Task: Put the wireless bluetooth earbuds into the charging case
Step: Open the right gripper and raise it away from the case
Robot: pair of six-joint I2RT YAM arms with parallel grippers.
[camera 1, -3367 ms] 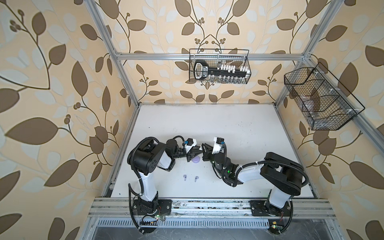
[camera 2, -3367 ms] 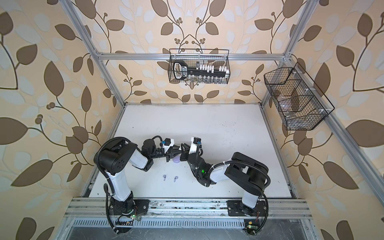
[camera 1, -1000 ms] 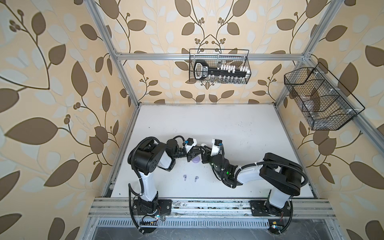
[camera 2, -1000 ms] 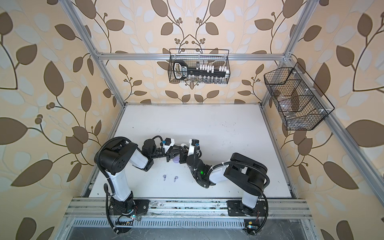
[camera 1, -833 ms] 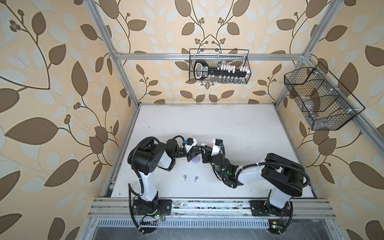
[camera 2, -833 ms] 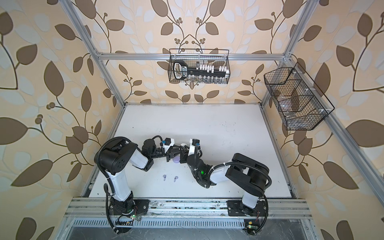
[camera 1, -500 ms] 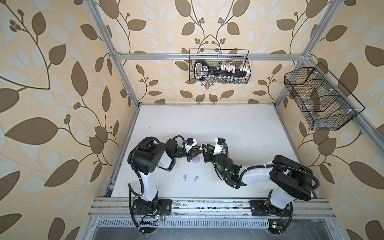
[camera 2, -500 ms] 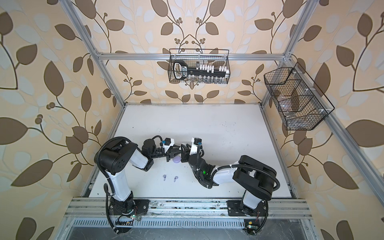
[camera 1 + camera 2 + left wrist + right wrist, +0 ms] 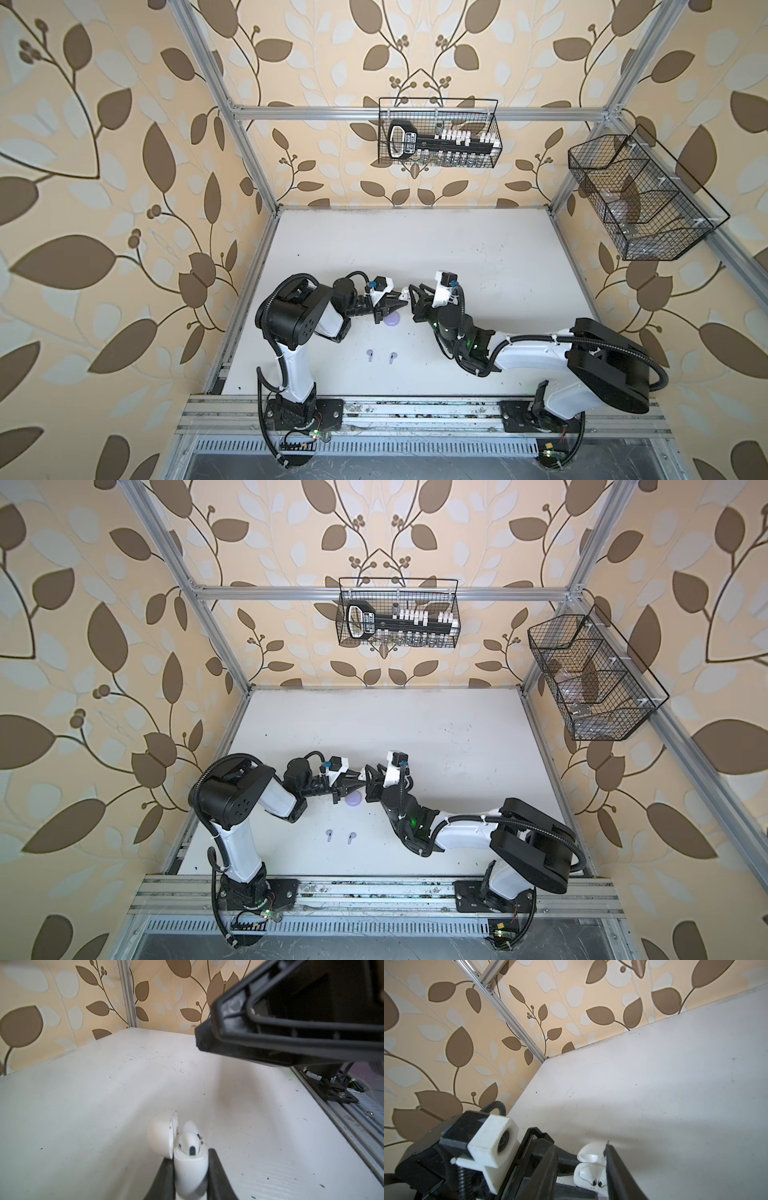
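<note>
My left gripper (image 9: 191, 1159) is shut on a white charging case (image 9: 191, 1167), held above the table with its lid (image 9: 162, 1136) flipped open. Two white earbuds (image 9: 190, 1140) sit in its wells, also visible in the right wrist view (image 9: 588, 1176). My right gripper (image 9: 581, 1146) stands open just beside the case, with nothing gripped between its fingers (image 9: 614, 1167). In both top views the two grippers (image 9: 398, 301) (image 9: 415, 293) meet tip to tip at mid-table. Two lavender earbuds (image 9: 369, 354) (image 9: 393, 356) lie loose on the table nearer the front.
A round lavender case (image 9: 392, 320) lies on the table just under the left gripper (image 9: 357, 781). Wire baskets hang on the back wall (image 9: 438, 133) and the right wall (image 9: 640, 199). The left wrist camera block (image 9: 494, 1140) sits close to the right gripper (image 9: 372, 773).
My right gripper has opened a little and drawn slightly back to the right from the white case, rising a little. The left gripper has stayed still, holding the case.
</note>
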